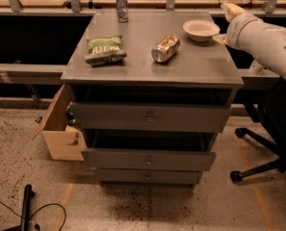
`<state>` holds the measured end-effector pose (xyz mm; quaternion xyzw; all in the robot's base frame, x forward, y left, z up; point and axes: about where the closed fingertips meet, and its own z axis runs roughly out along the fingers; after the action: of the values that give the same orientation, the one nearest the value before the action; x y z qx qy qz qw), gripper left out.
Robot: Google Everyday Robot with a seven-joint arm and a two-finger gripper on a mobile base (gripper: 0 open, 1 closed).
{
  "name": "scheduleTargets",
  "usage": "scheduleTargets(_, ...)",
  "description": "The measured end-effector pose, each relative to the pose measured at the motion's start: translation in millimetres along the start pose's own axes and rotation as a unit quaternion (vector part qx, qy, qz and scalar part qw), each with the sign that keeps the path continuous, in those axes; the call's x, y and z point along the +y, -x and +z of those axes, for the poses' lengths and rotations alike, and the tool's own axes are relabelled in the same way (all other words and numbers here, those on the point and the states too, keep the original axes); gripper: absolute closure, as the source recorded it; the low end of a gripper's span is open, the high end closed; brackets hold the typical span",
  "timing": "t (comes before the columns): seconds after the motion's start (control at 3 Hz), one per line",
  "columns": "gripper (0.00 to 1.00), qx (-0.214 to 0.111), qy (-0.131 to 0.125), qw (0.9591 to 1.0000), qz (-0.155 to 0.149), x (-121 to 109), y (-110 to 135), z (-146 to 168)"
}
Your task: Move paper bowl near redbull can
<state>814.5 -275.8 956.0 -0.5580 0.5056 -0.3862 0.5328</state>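
Sitting at 1 o'clock on the drawer cabinet [195, 64] top, the paper bowl [201, 30] looks light and crushable; a gentle pinch at its 3 o'clock rim suits. The gripper [220, 39] hangs just beside that rim, its closure unreadable. The redbull can [122, 4] stands at 11 o'clock.

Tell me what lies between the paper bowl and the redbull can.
Only bare cabinet top between paper bowl and redbull can, in the camera view. The gripper is just right of the bowl.
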Motion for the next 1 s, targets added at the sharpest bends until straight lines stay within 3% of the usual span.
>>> scheduleTargets(0.33,0.62,-0.006,0.009,0.9997,-0.02,9,-7,19)
scheduleTargets(0.67,0.74,-0.011,0.022,0.999,-0.038,18,-15,36)
scheduleTargets(1.0,0.62,-0.012,0.032,0.9984,-0.045,25,-22,46)
